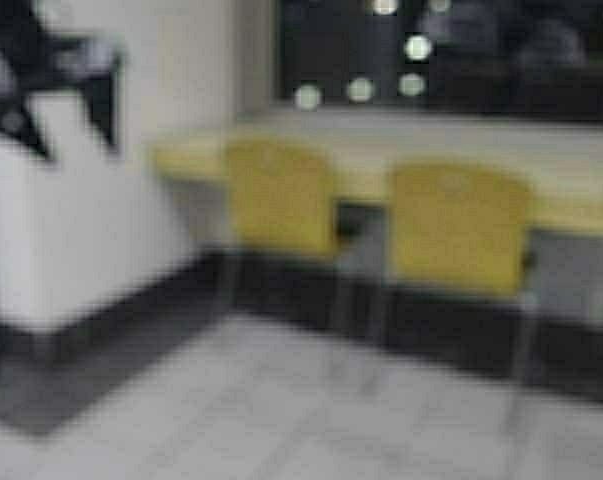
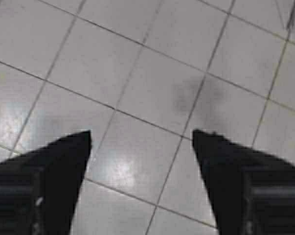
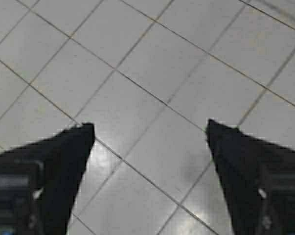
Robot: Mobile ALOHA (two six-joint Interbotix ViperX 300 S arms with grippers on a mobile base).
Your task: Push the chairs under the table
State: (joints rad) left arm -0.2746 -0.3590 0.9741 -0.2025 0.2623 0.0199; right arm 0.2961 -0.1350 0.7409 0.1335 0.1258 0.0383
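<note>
Nearest to the robot is the pale tiled floor [image 1: 281, 410], which fills both wrist views. The left gripper [image 2: 142, 134] hangs over these tiles with its two dark fingers [image 2: 64, 161] spread wide and nothing between them; only grout lines and a faint shadow lie below it. The right gripper [image 3: 149, 127] hangs the same way over the floor, its fingers [image 3: 245, 161] also wide apart and empty. The left gripper shows at the upper left of the high view. Farther off, beyond the open stretch of floor, two mustard-yellow chairs stand side by side facing the table [image 1: 571, 175]. The left chair [image 1: 281, 195] sits near the table's left end, its backrest rising in front of the table's thick front edge; whether it touches the edge cannot be told. The right chair [image 1: 459, 228] stands just beside it, its backrest likewise in front of that edge, thin legs reaching down to the floor. Behind the table runs a dark window [image 1: 451, 50] dotted with reflected lights, and left of the table's end stands a white wall [image 1: 71, 220] with a dark base strip.
</note>
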